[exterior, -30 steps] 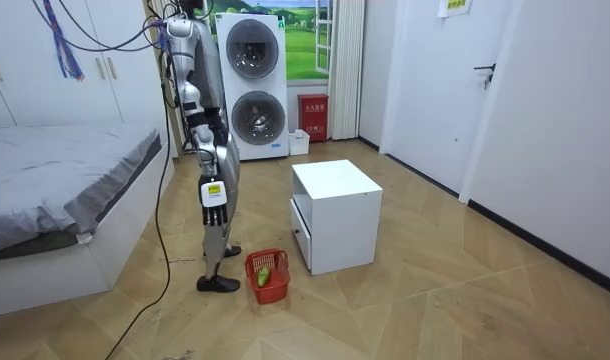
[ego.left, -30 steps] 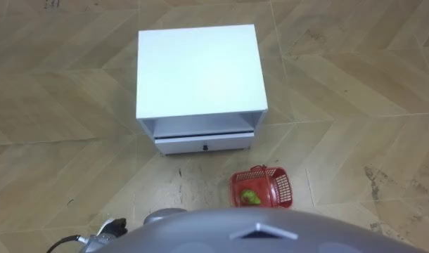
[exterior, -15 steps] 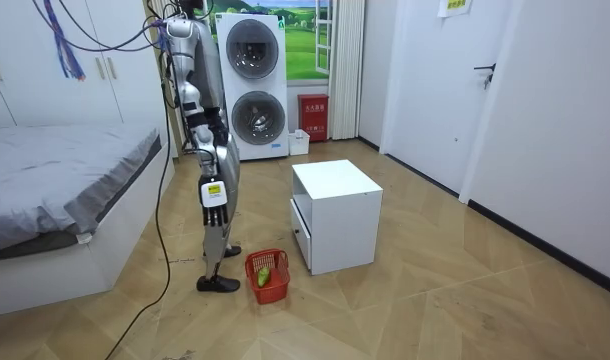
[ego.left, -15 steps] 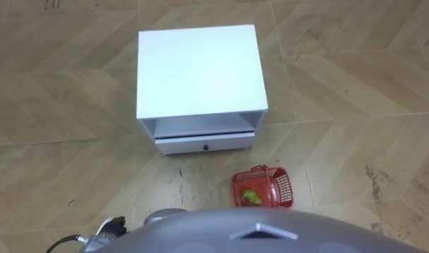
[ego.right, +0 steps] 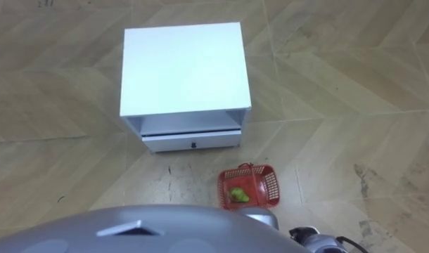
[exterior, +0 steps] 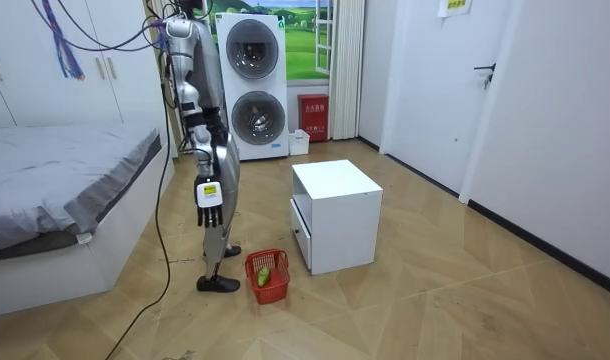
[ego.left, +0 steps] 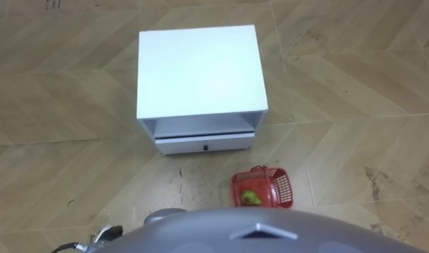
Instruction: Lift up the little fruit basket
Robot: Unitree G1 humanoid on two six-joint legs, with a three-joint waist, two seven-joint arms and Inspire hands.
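Observation:
The red plastic fruit basket point(ego.left: 269, 184) stands on the wooden floor just before my feet, a little to my right, with a green fruit point(ego.left: 250, 197) inside. In the room view the basket point(exterior: 268, 276) sits between me and the white cabinet. I stand upright facing that cabinet. My right hand point(exterior: 207, 195) hangs at my side well above the basket, fingers straight and holding nothing. A small part of my left hand point(ego.left: 104, 234) shows at the bottom edge, apart from the basket.
A white cabinet point(ego.left: 199, 70) with a slightly open drawer point(ego.left: 204, 143) stands about a step ahead. In the room view a bed point(exterior: 55, 190) lies behind me, and stacked washing machines point(exterior: 254, 85) stand by the far wall. Open floor lies to the right.
My right hand has swung slightly back, toward the room view's left. The bit of my left hand has sunk lower in the left eye view. Basket and cabinet have not moved.

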